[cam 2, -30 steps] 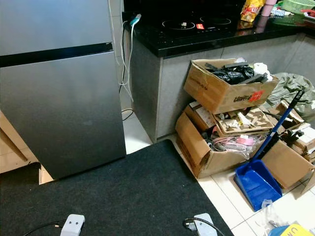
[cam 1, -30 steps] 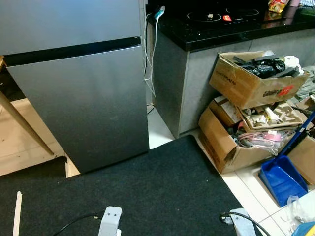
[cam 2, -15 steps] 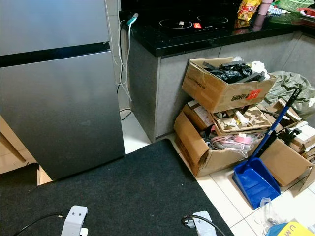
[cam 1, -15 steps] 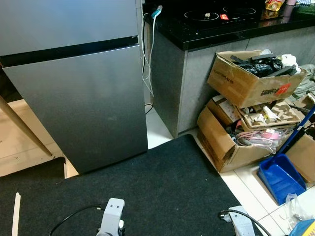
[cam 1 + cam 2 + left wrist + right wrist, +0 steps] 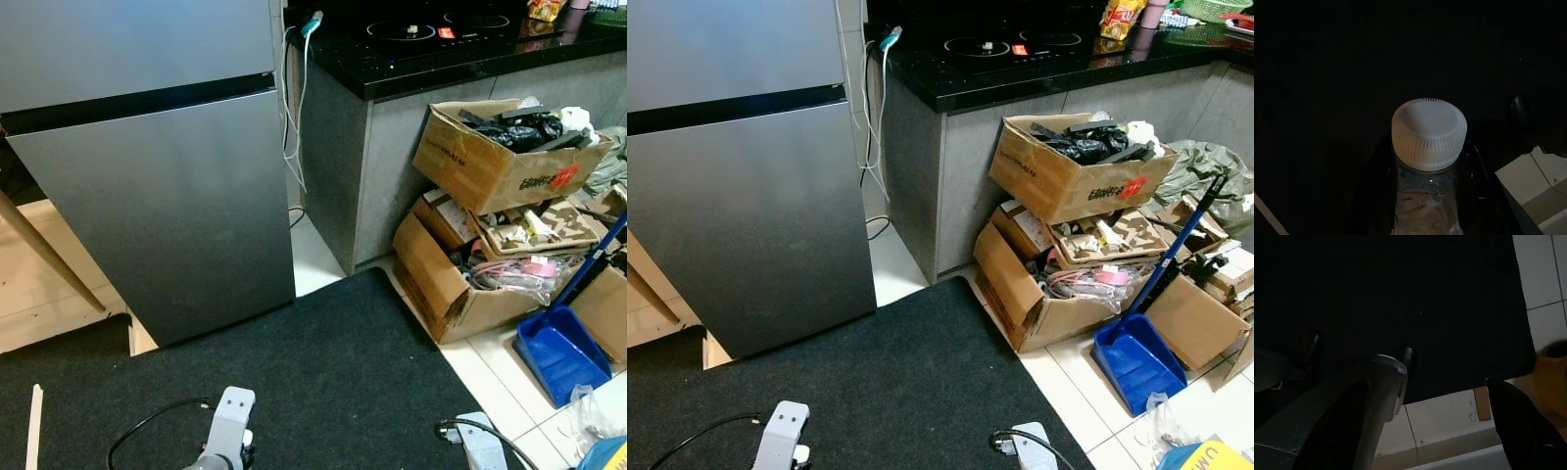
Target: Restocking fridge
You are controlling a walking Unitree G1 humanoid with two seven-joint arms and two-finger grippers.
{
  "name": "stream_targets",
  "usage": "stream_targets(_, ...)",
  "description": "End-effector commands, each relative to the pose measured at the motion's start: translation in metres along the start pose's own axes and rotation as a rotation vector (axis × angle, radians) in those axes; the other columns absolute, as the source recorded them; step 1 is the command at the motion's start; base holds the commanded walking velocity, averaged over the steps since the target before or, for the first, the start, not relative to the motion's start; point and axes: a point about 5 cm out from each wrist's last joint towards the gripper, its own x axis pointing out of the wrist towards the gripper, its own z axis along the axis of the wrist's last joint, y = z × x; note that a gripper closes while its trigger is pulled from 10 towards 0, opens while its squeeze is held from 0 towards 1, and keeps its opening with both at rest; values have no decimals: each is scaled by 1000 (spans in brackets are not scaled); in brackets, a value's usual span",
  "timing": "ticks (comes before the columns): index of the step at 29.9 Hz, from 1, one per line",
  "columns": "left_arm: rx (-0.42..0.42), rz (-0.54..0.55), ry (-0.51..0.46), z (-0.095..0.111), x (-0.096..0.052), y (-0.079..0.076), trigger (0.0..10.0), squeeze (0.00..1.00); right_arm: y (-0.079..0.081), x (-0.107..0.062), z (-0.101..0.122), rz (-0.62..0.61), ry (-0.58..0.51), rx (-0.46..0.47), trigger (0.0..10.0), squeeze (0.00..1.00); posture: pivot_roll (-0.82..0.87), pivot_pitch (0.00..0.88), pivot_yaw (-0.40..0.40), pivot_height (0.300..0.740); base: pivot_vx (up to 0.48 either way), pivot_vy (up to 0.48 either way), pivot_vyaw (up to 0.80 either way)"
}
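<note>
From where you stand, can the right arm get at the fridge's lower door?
Probably not yet. The right arm hangs low over the black mat, and a wide stretch of mat separates it from the closed lower door. Nothing blocks the path; stepping closer should do it.

Head cameras look down at fridge (image 5: 147, 186); wrist cameras face mat (image 5: 1400, 293).

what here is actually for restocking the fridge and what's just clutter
For the job:
fridge, doors closed
clear bottle with white cap, held in the left gripper

Lying about:
cardboard boxes of odds and ends
blue dustpan
black mat
hanging cables
</note>
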Motion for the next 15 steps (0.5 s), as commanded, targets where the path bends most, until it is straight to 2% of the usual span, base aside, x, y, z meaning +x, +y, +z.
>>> stream_targets(1,-1,-48,22,-7,2,-13,10000,0,1,0,-2,-1,-1,7,10000,0,-138,87,-10,740,0,0,0)
stream_targets(15,4,-48,36,-11,1,-12,10000,0,3,0,-4,3,5,9,10000,0,-133,85,-5,740,0,0,0)
